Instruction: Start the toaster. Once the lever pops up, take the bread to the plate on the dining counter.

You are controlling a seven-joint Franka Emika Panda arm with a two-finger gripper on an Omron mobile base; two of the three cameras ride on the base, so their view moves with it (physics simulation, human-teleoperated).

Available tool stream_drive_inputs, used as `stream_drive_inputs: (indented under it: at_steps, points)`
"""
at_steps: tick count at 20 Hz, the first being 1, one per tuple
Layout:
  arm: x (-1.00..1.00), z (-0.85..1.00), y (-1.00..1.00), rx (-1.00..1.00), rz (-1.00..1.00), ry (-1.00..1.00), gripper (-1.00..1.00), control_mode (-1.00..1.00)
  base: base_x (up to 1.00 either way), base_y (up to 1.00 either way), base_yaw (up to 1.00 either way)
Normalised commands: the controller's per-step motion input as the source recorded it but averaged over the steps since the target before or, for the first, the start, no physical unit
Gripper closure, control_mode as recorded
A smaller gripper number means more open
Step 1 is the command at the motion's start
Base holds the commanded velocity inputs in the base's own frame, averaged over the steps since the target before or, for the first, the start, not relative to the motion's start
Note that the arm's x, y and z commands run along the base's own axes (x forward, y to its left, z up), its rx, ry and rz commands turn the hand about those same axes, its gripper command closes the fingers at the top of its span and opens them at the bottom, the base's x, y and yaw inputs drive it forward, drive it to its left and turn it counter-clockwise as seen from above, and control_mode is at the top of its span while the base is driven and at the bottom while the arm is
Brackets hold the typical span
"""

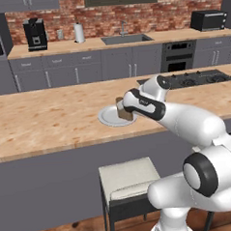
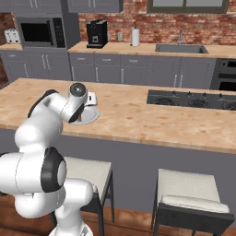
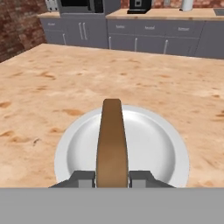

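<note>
My hand is clamped on the toast slice, held on edge directly over the white plate on the wooden counter. It's probably light, stiff and crumbly (pinch flat faces gently).

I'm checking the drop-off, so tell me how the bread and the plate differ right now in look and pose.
The bread is brown with a darker crust; the plate is pale white-grey. The bread stands on edge, clamped in the gripper; the plate lies flat on the dining counter. The bread is a narrow slice; the plate is round and wider. They share a spot: the bread is over the plate.
</note>
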Motion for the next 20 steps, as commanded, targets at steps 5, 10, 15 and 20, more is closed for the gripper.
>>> stream_drive_inputs:
  at_steps: [5,10,15,20]
  points:
    - [0.0,-0.04,0.0,0.0,0.0,0.0,1.0,-1.0,0.0,0.0,0.0]
    - [0.0,0.0,0.0,0.0,0.0,0.0,1.0,-1.0,0.0,0.0,0.0]
    - [0.12,0.0,0.0,0.0,0.0,0.0,1.0,-1.0,0.0,0.0,0.0]
    - [0.19,0.0,0.0,0.0,0.0,0.0,1.0,-1.0,0.0,0.0,0.0]
